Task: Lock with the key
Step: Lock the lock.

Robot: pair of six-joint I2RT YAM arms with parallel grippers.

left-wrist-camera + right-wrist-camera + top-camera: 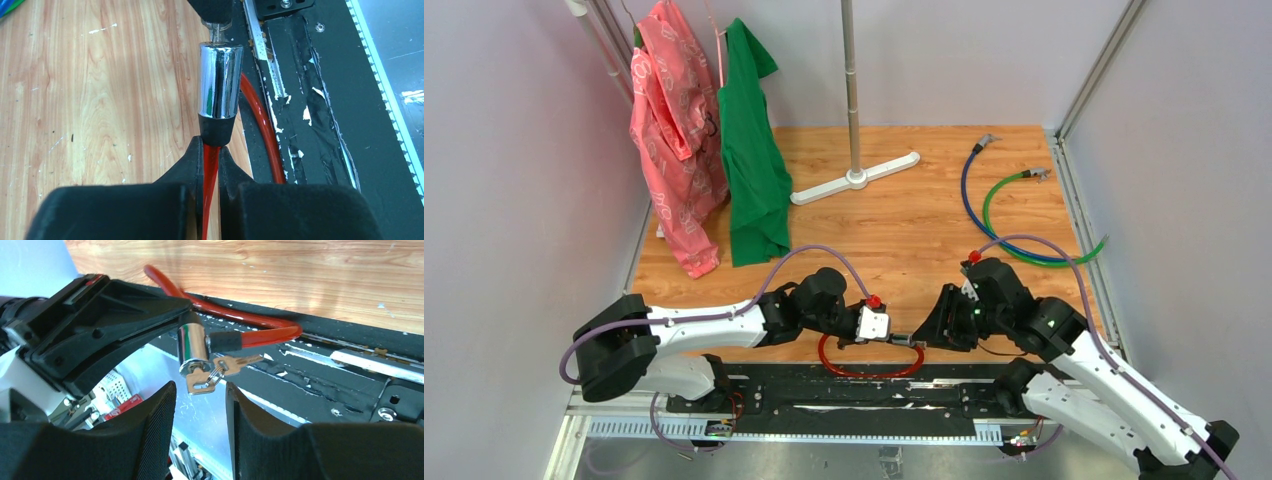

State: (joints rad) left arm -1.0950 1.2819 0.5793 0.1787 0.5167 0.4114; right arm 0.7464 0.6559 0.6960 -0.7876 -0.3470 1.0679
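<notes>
- Pale, plain walls (514, 150) close in the left, back and right of the frame.
- A light orange wooden tabletop (904, 220) fills the centre.
- A metal pole on a white foot (854, 178) stands upper centre.
- A pink garment (669, 150) and a green garment (754, 160) hang upper left.
- A black, scuffed strip (844, 395) runs along the bottom.

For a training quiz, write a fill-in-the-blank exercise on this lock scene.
1. The left gripper is shut on the lock cable, coloured ___.
2. The right gripper, facing the key, is ___.
3. Beside the blue cable at the table's far right lies a ___ one.
Missing: red; open; green.
</notes>
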